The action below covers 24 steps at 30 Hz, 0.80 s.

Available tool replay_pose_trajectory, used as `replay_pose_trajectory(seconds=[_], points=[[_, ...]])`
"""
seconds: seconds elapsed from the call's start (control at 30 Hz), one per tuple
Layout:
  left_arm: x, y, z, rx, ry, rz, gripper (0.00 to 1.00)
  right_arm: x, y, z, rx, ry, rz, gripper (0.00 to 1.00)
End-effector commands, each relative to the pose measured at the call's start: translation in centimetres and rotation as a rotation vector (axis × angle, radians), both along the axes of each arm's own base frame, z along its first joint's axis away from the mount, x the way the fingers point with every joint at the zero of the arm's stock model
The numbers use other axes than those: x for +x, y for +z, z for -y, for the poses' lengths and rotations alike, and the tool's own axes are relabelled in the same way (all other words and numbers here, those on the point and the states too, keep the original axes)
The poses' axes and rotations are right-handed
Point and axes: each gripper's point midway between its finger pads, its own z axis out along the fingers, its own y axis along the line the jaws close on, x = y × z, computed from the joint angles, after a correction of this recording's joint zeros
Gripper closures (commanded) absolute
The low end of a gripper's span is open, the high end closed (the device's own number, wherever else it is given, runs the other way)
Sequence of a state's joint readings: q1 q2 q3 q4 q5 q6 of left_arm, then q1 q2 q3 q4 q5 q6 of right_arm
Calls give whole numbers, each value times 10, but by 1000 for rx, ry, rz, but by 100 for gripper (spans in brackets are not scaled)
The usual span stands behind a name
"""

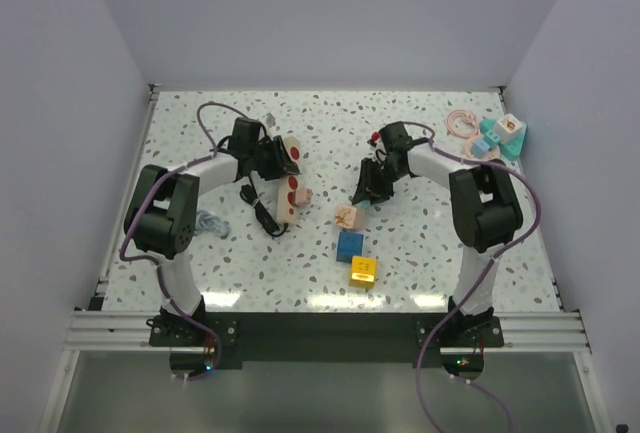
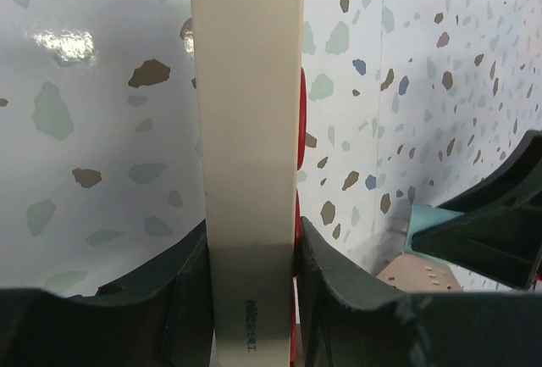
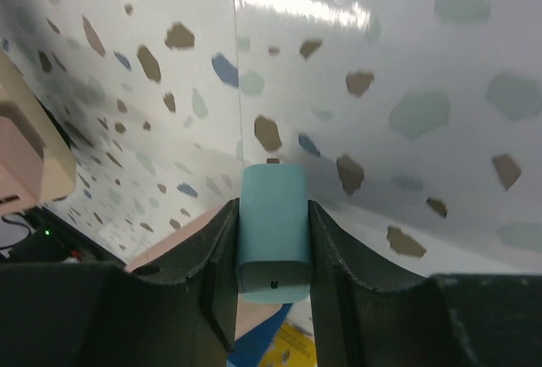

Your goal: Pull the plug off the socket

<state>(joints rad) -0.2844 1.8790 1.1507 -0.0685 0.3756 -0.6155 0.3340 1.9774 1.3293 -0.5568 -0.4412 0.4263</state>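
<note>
The socket (image 1: 292,181) is a cream power strip with red-pink outlet faces, lying left of centre. My left gripper (image 1: 274,159) is shut across its far end; in the left wrist view the fingers (image 2: 339,274) press both sides of the cream bar (image 2: 247,87). A thin black cord (image 1: 262,209) coils by the strip's near end; I cannot make out its plug head. My right gripper (image 1: 364,193) is well right of the strip, shut on a small teal block (image 3: 271,202). It also shows in the left wrist view (image 2: 428,230).
A pink cube (image 1: 347,216), a blue cube (image 1: 350,244) and a yellow cube (image 1: 363,270) lie below the right gripper. A pale blue cord (image 1: 208,221) lies by the left arm. Teal and white toys (image 1: 500,136) and a pink loop (image 1: 460,121) lie at the back right.
</note>
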Motion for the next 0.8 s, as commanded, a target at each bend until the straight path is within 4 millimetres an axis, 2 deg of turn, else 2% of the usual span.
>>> replay_pose_trajectory(seconds=[0.0,0.07,0.13,0.2,0.23,0.27,0.3,0.37,0.43,0.5,0.6,0.77], points=[[7,42,12,-69,-40,124,100,-31,18,-12,41,44,-13,93],[9,43,13,-72,-40,132,100,-35,17,-12,35,41,-17,67],[9,43,15,-75,-46,131,100,-29,24,-12,29,31,5,40],[10,44,16,-75,-46,134,100,-25,34,-8,0,20,28,25],[10,45,18,-76,-49,137,100,-16,45,-8,-8,14,63,7],[10,46,18,-75,-47,138,100,-11,52,-5,-25,4,84,1],[12,47,19,-76,-50,142,100,-3,68,-1,-49,-11,122,1],[12,47,21,-73,-52,139,100,4,83,3,-72,-29,164,1],[14,48,23,-74,-55,141,100,14,107,4,-72,-46,232,1],[16,50,25,-77,-53,144,100,17,122,-5,-19,-24,269,1],[19,56,29,-95,-57,155,100,9,131,-32,105,63,255,1],[22,65,35,-111,-60,170,100,-7,121,-71,173,151,213,2]])
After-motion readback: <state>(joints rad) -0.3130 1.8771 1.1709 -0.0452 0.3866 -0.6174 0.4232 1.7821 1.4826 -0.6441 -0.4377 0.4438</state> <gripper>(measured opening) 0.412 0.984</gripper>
